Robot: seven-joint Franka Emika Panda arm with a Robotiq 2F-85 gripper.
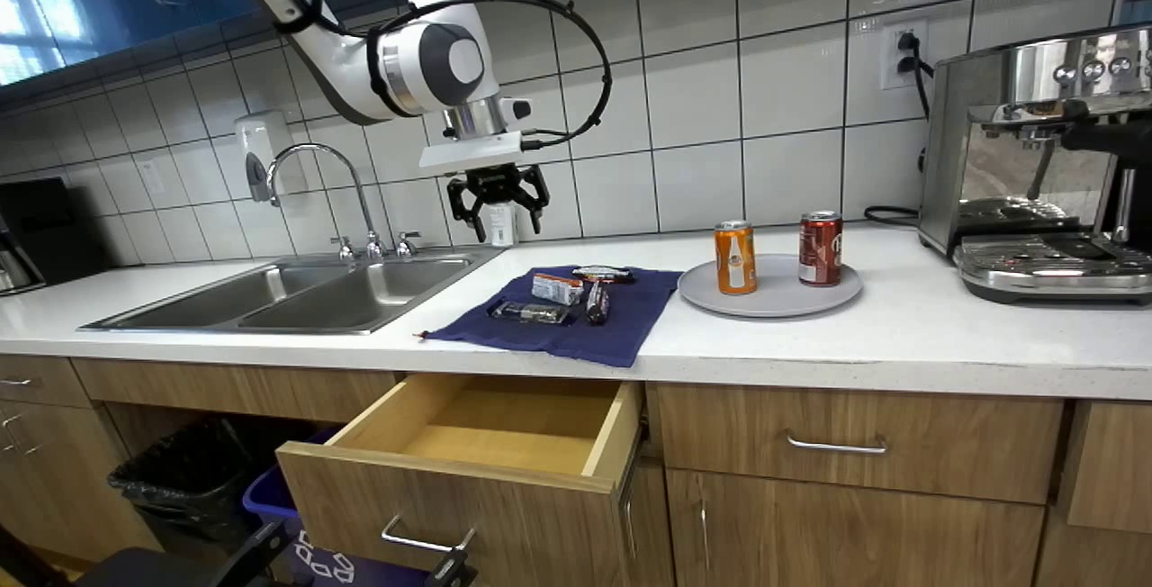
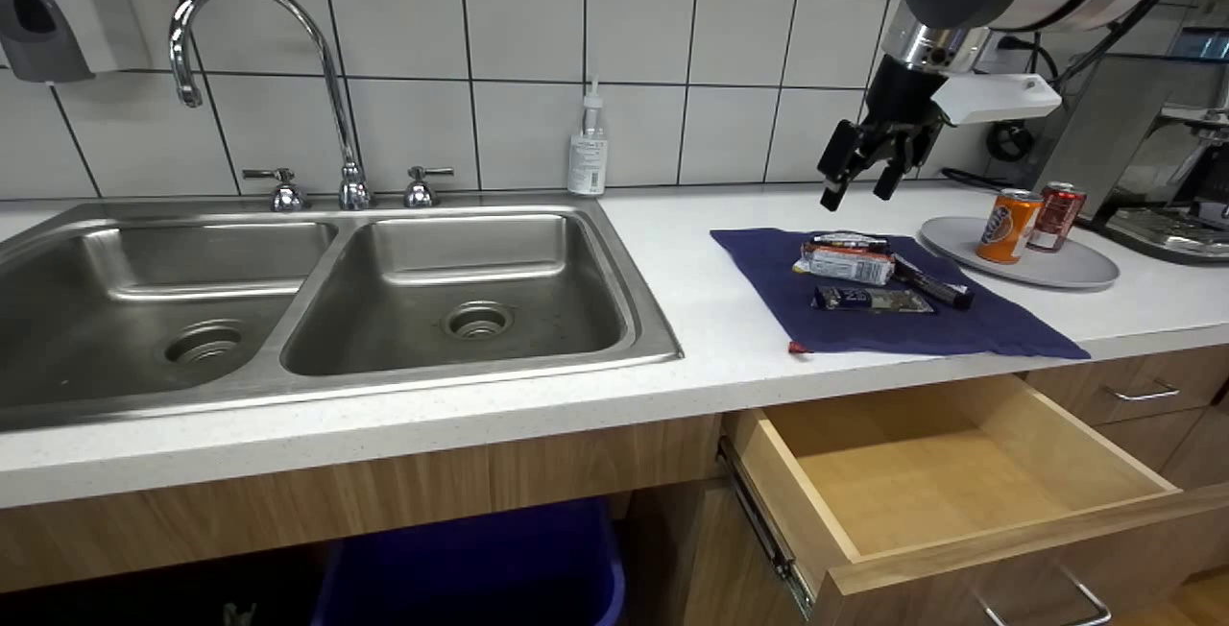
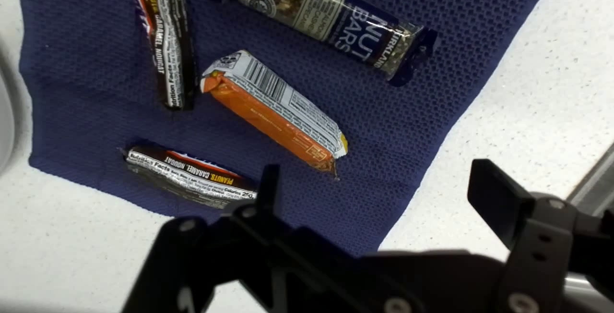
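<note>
At left, the sink [image 2: 653, 330] is set into the counter [image 1: 900, 335]. Right of it, the empty fingers [image 3: 501, 202] hang apart above the far side of the blue cloth [image 1: 603, 346]. Four wrapped bars [image 3: 273, 111] lie on it; the step in hand looks like lining up, and a grasp would call for lowering onto one. At right, a plate [image 1: 776, 294] bears two cans [image 1: 736, 258].

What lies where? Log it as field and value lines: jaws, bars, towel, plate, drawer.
jaws: open, holding nothing, raised above the counter
bars: four, wrapped, lying on the towel
towel: dark blue, spread between sink and plate
plate: grey, bearing an orange can and a red can, both upright
drawer: pulled out, below the counter
</note>
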